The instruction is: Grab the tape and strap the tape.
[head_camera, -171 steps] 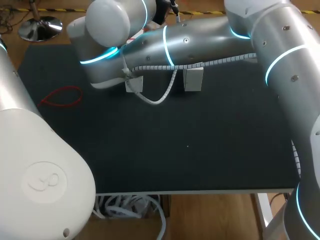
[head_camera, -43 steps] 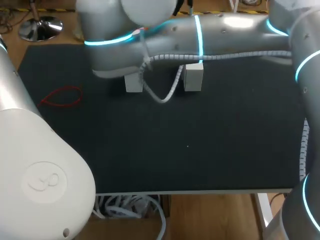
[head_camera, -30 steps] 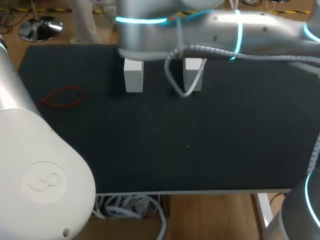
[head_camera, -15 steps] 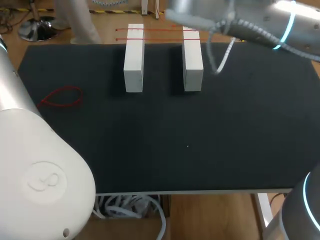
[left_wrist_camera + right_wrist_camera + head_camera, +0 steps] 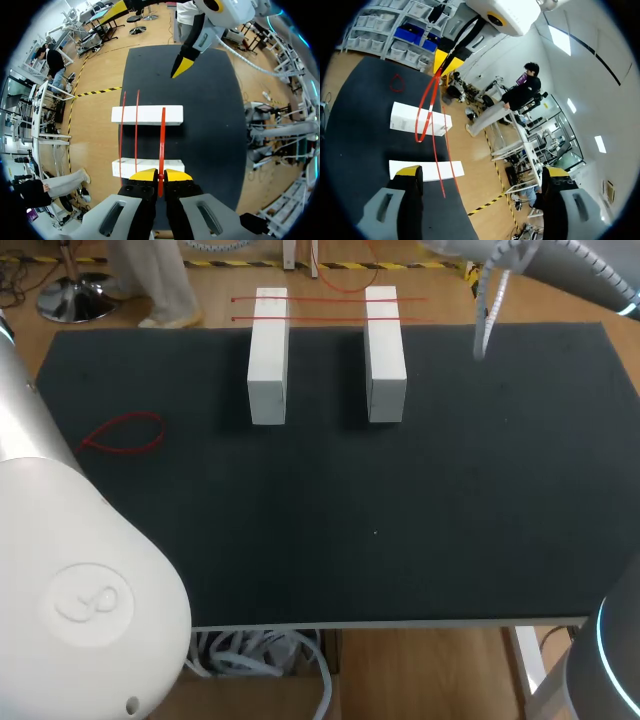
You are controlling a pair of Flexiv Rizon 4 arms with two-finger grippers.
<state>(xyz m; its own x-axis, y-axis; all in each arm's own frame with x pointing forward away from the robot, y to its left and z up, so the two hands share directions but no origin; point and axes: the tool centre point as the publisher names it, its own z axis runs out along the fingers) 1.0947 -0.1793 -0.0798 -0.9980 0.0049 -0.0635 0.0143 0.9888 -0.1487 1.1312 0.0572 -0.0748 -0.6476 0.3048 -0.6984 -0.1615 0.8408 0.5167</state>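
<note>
Over the black table (image 5: pixel 400 520), looks like strap one's done: right gripper (image 5: pixel 482 175) swung clear past the white blocks (image 5: pixel 268 355), fingers wide apart and empty, red band (image 5: pixel 326 298) stretched across both far ends, left gripper (image 5: pixel 159 175) pinching a second band (image 5: pixel 161 140).

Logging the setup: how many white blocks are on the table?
2. Left white block and right white block stand side by side near the table's far edge; none seems hidden.
</note>
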